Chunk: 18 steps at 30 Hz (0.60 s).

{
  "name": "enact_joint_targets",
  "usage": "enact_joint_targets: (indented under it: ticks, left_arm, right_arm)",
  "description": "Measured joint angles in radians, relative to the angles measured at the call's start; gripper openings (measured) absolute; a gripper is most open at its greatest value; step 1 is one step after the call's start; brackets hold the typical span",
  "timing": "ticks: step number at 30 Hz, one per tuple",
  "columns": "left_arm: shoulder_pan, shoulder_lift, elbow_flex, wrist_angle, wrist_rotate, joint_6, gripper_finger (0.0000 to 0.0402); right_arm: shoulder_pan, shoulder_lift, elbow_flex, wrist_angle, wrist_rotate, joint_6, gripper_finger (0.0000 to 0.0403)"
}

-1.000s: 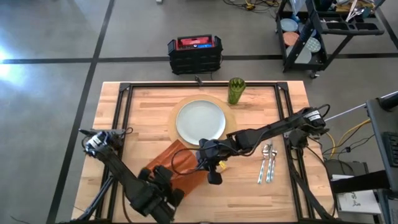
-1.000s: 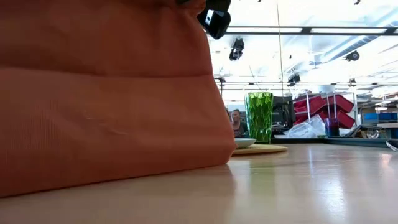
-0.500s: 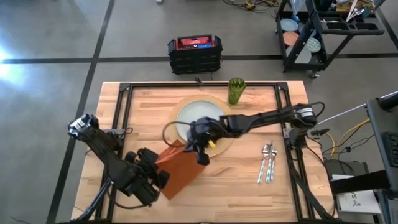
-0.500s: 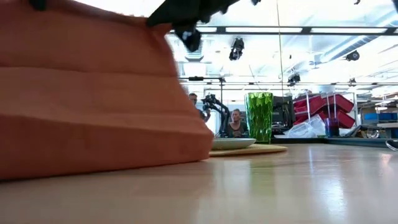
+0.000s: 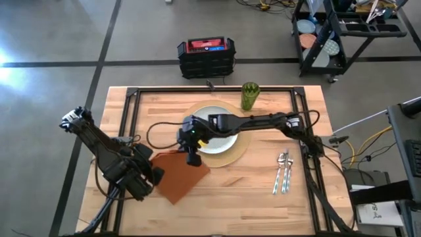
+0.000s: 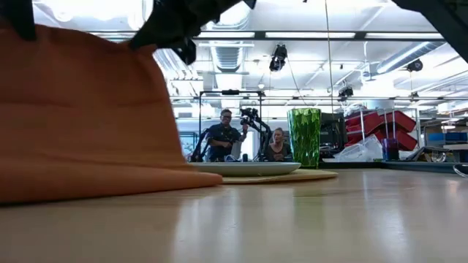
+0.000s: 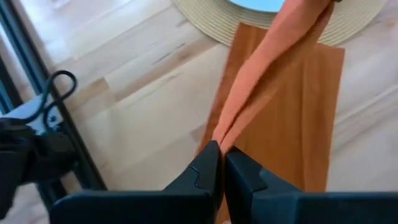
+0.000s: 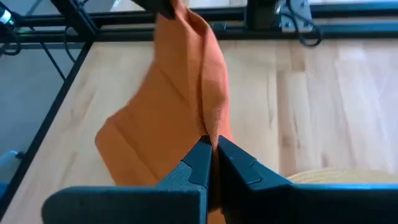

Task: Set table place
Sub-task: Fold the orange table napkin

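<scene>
The orange napkin (image 5: pixel 179 176) is held up between my two grippers at the left of the round tan placemat (image 5: pixel 237 150); its lower part lies on the table (image 5: pixel 263 197). My left gripper (image 5: pixel 150 176) is shut on its left end and my right gripper (image 5: pixel 193 158) on its right end, at the placemat's edge. The pale plate (image 5: pixel 214 128) rests on the placemat, and the green cup (image 5: pixel 249 95) stands beyond it. The silver cutlery (image 5: pixel 283 172) lies to the right. In the low view the napkin (image 6: pixel 80 117) fills the left. My left gripper pinches a raised fold of the napkin (image 7: pixel 225 127) between its two fingers at the cloth's left end. The fold runs from there up to my other gripper, while a flat layer (image 7: pixel 305 118) lies on the table below. My right gripper pinches the napkin's upper edge (image 8: pixel 208 127) between its two fingers, at the end nearest the placemat. The cloth runs on from there to my left gripper and hangs down onto the table (image 8: pixel 143 143).
A black frame (image 5: pixel 128 125) runs along the table's left, far and right sides. A black crate (image 5: pixel 206 58) stands on the floor beyond the far edge and a black cart (image 5: pixel 348 33) at the far right. People sit in the room behind (image 6: pixel 223 139).
Both grippers have gone toward the table's left edge and somewhat toward its far edge, shut on the napkin the whole time. The napkin has been dragged along the table from in front of the plate to the placemat's left side, its lower part trailing on the wood.
</scene>
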Motion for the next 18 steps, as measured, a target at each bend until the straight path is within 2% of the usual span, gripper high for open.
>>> enact_joint_targets:
  ticks: [6, 18]
  left_arm:
    - [0.009, -0.043, -0.076, 0.000, -0.025, -0.048, 0.0000]
    - [0.072, -0.066, -0.116, 0.001, -0.037, -0.019, 0.0000]
  right_arm:
    - [-0.030, 0.036, 0.119, -0.074, 0.000, -0.052, 0.0000]
    - [-0.075, 0.040, 0.119, -0.087, -0.005, -0.089, 0.0000]
